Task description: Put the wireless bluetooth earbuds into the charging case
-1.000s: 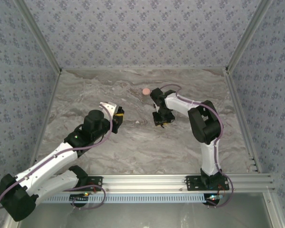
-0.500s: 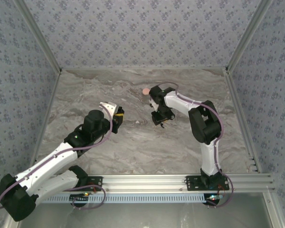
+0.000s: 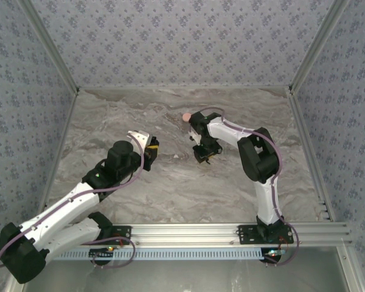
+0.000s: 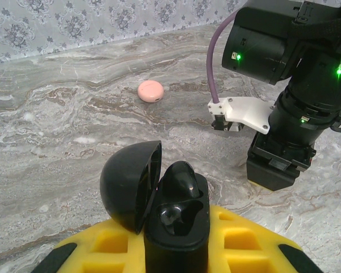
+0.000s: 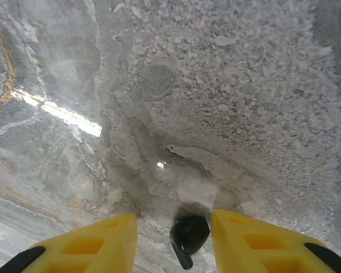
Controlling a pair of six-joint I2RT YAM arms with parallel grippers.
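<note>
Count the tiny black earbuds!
2: one tiny black earbud sits in the open round black charging case; the other earbud is between the yellow fingers of the right gripper.

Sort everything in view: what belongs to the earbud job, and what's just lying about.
Job:
- case, lid open, held in the left gripper
- what looks like one earbud seated in it
- second earbud between the open fingers of the right gripper

Lying about:
- pink disc on the table
</note>
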